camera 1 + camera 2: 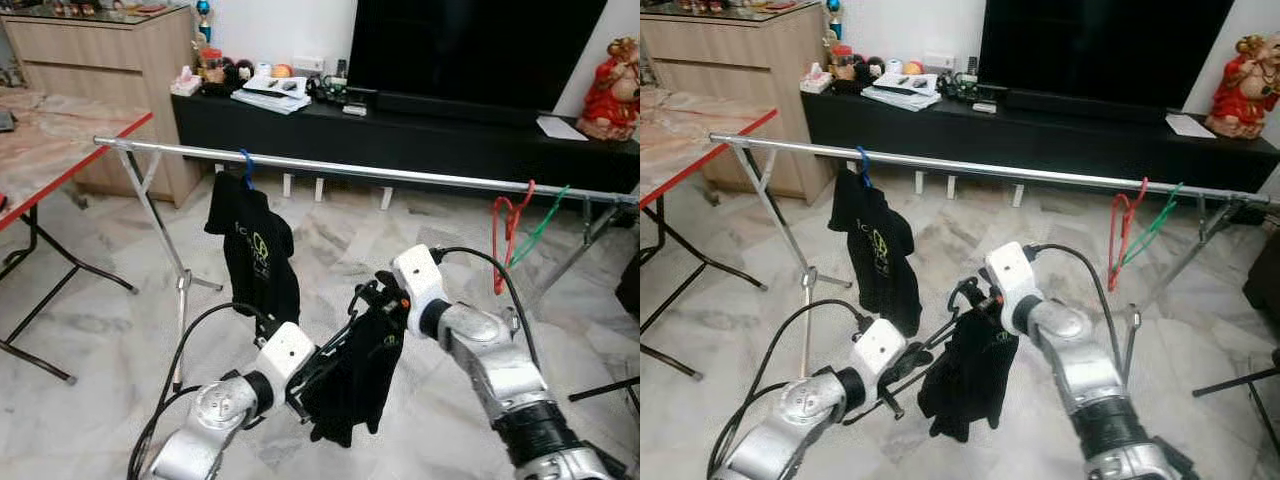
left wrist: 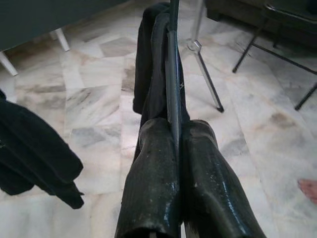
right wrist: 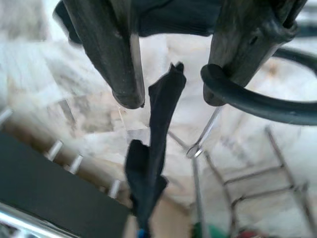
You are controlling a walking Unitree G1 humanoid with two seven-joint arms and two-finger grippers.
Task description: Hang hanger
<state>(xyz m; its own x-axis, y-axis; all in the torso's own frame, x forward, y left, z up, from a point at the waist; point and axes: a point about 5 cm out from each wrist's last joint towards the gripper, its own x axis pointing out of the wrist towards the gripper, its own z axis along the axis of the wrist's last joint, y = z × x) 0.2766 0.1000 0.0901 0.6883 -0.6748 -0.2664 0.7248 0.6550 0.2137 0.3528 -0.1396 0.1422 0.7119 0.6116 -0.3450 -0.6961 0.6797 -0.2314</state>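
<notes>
A dark hanger carrying a black garment (image 1: 350,375) hangs low between my two arms, in front of the silver clothes rail (image 1: 380,172). My left gripper (image 1: 318,368) is shut on the hanger's thin lower edge (image 2: 173,89), its fingers (image 2: 148,188) pressed together on it. My right gripper (image 1: 385,295) is at the hanger's top and stands open. The black hook (image 3: 257,106) curves against one of its fingers (image 3: 109,54). The hook sits well below the rail.
A black shirt (image 1: 255,250) hangs on a blue hanger at the rail's left part. A red hanger (image 1: 507,235) and a green hanger (image 1: 540,225) hang near its right end. Behind are a black TV bench (image 1: 420,135); a red-edged table (image 1: 60,170) stands left.
</notes>
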